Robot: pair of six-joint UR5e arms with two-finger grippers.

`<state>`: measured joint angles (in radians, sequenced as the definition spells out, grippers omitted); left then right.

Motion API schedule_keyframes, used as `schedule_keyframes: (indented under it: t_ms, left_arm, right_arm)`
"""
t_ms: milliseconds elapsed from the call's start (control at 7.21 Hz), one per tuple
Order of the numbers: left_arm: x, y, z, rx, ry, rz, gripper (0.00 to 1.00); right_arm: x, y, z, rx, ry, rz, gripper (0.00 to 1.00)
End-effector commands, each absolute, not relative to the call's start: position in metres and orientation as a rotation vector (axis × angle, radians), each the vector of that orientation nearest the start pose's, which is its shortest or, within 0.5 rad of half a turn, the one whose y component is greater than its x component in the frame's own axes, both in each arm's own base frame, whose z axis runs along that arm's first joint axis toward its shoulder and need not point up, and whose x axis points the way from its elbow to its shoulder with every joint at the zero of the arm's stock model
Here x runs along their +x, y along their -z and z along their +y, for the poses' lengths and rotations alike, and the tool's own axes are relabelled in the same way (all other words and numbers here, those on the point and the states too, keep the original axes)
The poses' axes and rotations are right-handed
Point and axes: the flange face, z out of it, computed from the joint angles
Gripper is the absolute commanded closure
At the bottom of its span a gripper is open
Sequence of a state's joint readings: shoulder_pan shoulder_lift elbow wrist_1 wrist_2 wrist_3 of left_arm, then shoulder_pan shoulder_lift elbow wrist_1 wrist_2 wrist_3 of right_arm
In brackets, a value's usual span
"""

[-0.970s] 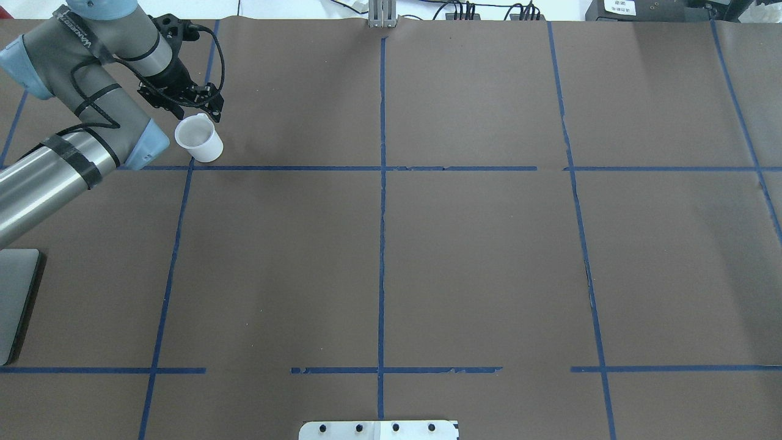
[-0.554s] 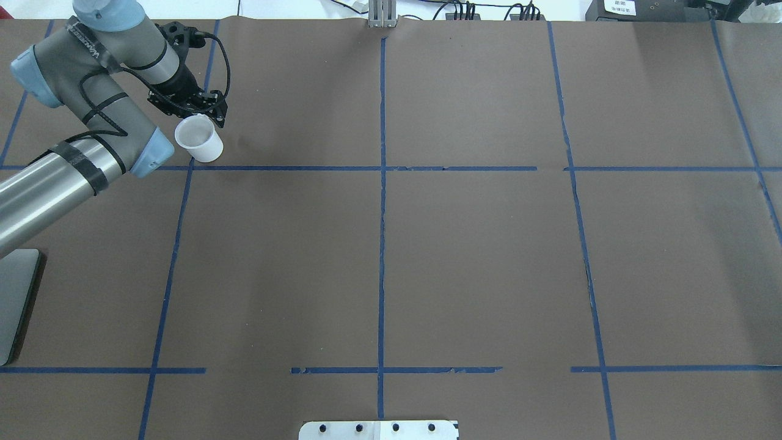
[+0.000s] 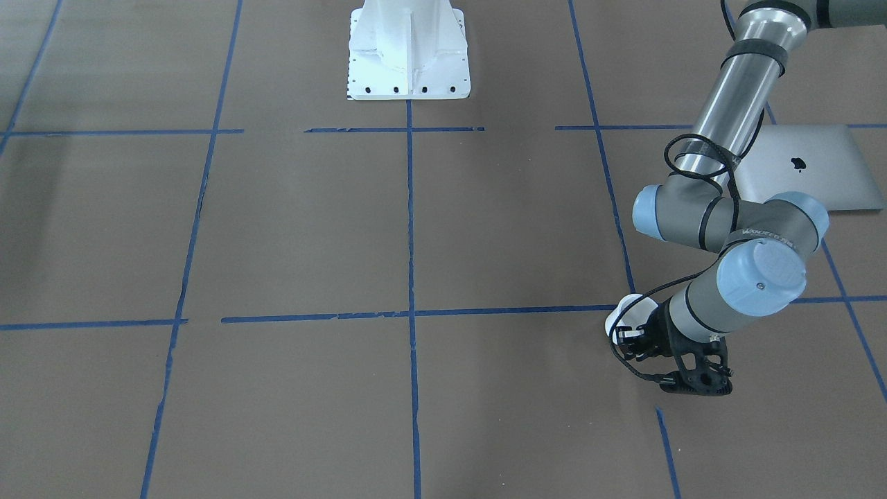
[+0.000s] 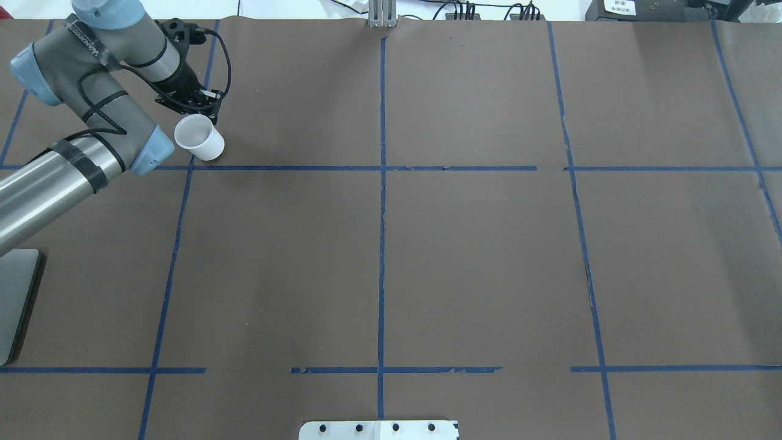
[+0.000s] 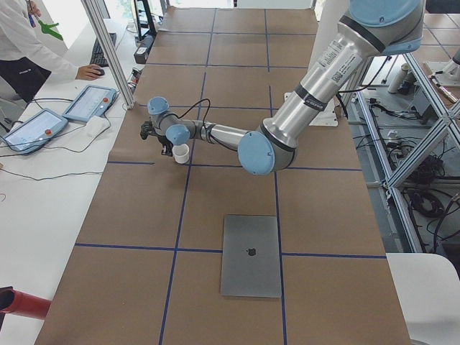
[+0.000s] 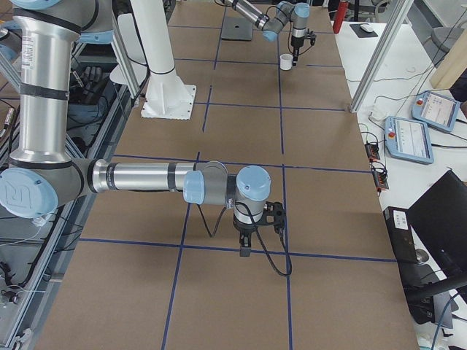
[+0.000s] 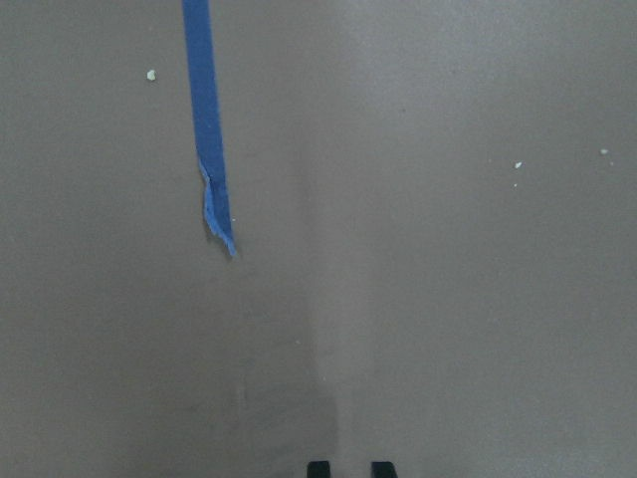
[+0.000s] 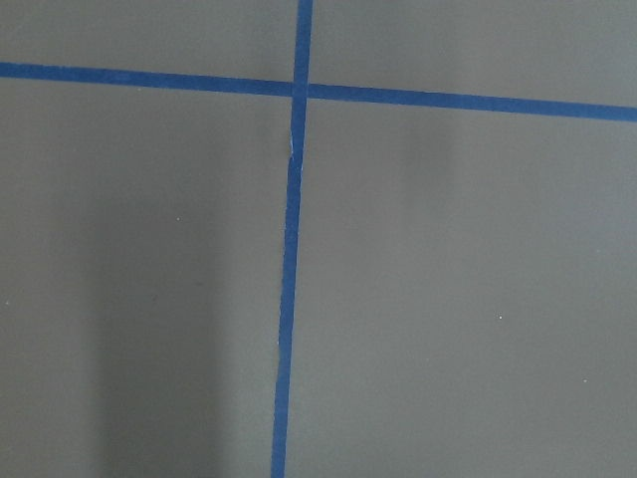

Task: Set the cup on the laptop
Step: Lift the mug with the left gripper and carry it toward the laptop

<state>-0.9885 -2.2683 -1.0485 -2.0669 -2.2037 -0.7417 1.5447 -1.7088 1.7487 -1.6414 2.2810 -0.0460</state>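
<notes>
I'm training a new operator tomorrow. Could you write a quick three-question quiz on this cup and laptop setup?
1. Multiple choice: which arm reaches the cup? A. the left arm. B. the right arm. C. neither.
2. Fill in: the laptop lies flat with its lid ____.
3. True or false: the cup stands on the laptop.

Key: 1 A. 2 closed. 3 false; it stands on the table, apart from the laptop.
</notes>
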Motion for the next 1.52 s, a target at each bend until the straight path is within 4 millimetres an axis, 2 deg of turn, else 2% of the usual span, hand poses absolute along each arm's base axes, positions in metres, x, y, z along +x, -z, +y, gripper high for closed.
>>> schedule_keyframes:
  t_ms: [0, 139, 416, 554, 693, 970, 1109, 1248, 1386]
  left_arm:
    - [0.312, -0.407, -0.682, 0.185, -0.018, 0.875, 1.0]
    - [0.286, -0.416, -0.649, 0.201, -0.023, 0.877, 1.0]
    - [0.245, -0.459, -0.579, 0.199, -0.043, 0.866, 1.0]
    - [0.219, -0.505, -0.533, 0.186, -0.114, 0.826, 1.0]
    - [0.185, -0.55, -0.492, 0.166, -0.163, 0.781, 1.0]
    - [0.144, -0.619, -0.425, 0.063, -0.158, 0.72, 1.0]
    - [0.102, -0.65, -0.405, 0.076, -0.216, 0.687, 1.0]
    - [0.069, -0.666, -0.394, 0.086, -0.213, 0.67, 1.0]
    - [0.069, -0.681, -0.392, 0.059, -0.205, 0.658, 1.0]
  right_arm:
    - [0.057, -0.646, -0.432, -0.022, 0.058, -0.711, 0.0]
    - [0.057, -0.646, -0.432, -0.021, 0.059, -0.711, 0.0]
    - [0.057, -0.646, -0.432, -0.022, 0.058, -0.711, 0.0]
    - [0.057, -0.646, -0.432, -0.021, 0.059, -0.711, 0.0]
    - [0.057, -0.646, -0.432, -0.022, 0.058, -0.709, 0.0]
    - [0.057, -0.646, -0.432, -0.022, 0.058, -0.709, 0.0]
    - [0.057, -0.646, -0.432, -0.022, 0.058, -0.711, 0.0]
    - [0.057, -0.646, -0.432, -0.021, 0.059, -0.711, 0.0]
    - [0.057, -0.646, -0.432, -0.022, 0.058, -0.711, 0.0]
